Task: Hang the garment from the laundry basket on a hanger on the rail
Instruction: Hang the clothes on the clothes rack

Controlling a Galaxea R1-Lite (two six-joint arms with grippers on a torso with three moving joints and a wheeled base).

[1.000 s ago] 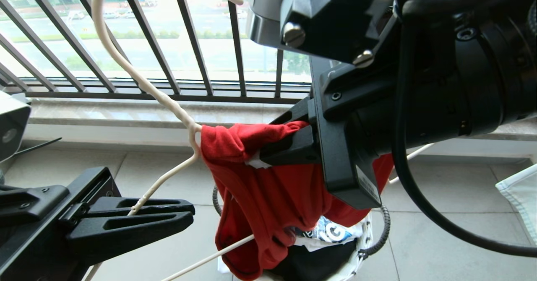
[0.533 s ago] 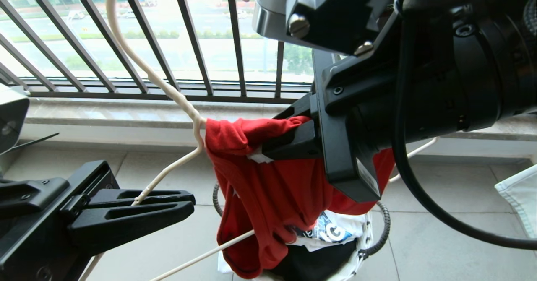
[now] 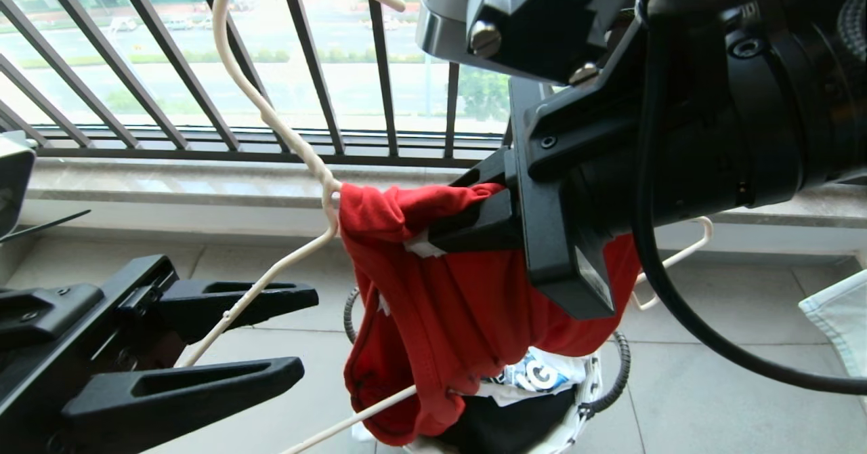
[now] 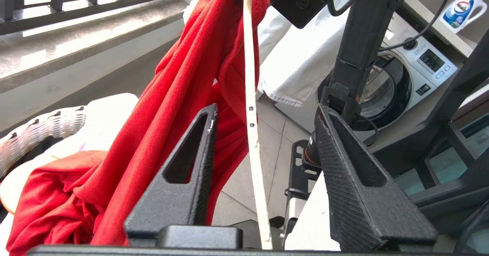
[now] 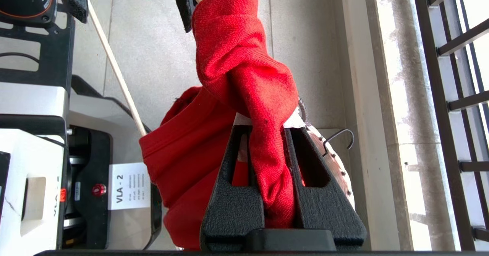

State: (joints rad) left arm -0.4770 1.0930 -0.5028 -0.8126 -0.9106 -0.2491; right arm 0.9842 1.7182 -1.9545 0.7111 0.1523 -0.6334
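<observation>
We're mid-threading: our right claw [image 5: 267, 133] stays clenched on the collar of the garment [image 3: 447, 318], holding it up above the laundry basket [image 4: 34, 133] with the hanger [image 3: 284, 129] poked through it, while our left claw [image 3: 298, 332] has just sprung apart, its 2 fingers [image 4: 183, 172] spread either side of the hanger's wire arm without gripping it. Next, we reckon, that low left arm must re-grip the hanger before it slips, then settle the shoulders.
</observation>
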